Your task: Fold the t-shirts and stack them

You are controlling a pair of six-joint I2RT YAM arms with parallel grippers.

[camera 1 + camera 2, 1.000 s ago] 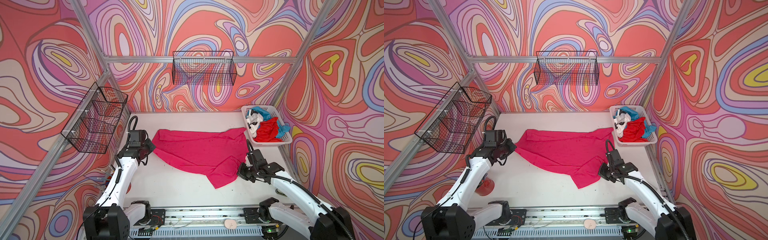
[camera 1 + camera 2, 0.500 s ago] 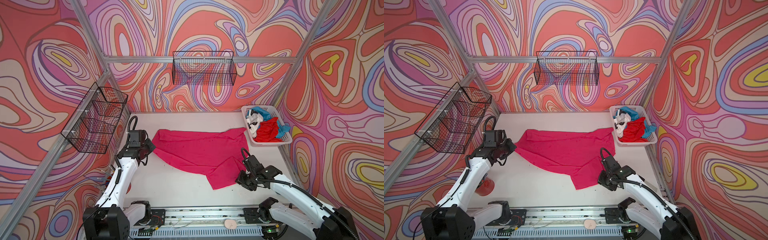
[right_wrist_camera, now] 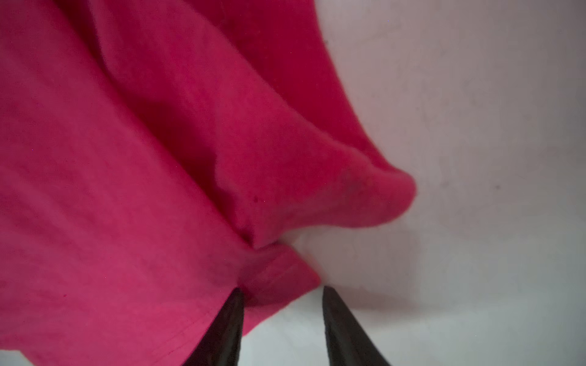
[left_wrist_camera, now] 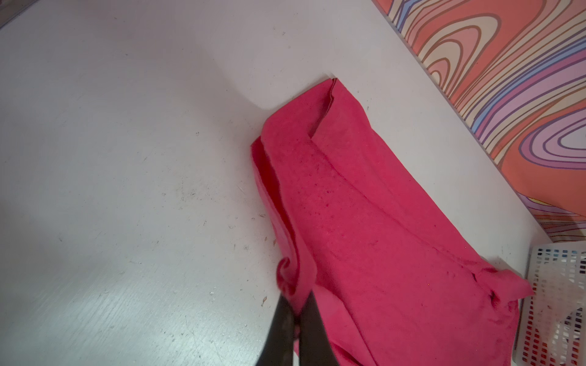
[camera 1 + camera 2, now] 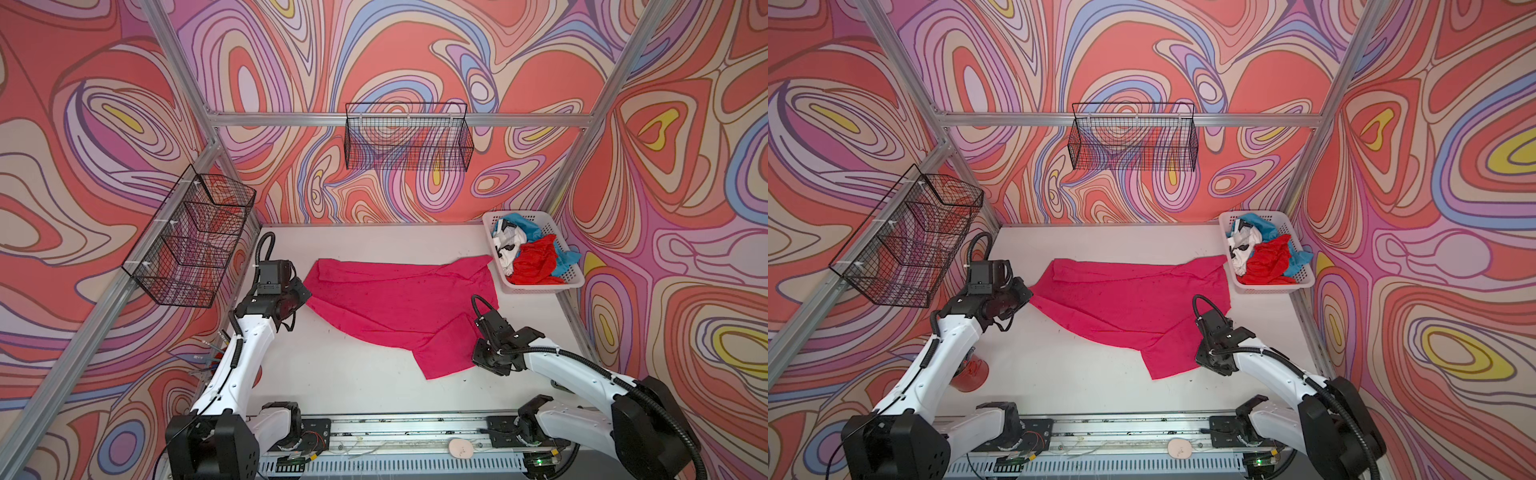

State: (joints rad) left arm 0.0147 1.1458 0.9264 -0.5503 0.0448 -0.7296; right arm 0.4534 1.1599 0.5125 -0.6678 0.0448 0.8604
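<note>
Broadly, a white table (image 5: 365, 399) fills the floor of the cell. The big pink shirt (image 5: 395, 303) lies spread across the middle of it. It is mostly flat, with one flap running out toward the front edge and its far right corner just beside the white basket (image 5: 540, 287). That basket sits in the table's far right corner. Three more shirts lie crumpled in it: a red shirt (image 5: 534, 262) at the front, a blue shirt (image 5: 523, 222) behind, and a white shirt with black marks (image 5: 507, 245) on the left.

The left gripper (image 4: 296, 304) is at the pink shirt's left edge. Its jaws are pinched together on a small bunch of the cloth, which puckers up between them. The right gripper (image 3: 281, 290) sits low at the shirt's front right flap with its jaws apart. One fingertip (image 3: 234, 307) rests against the cloth and the other is over bare table. A corner of the flap lies loose between them.
</note>
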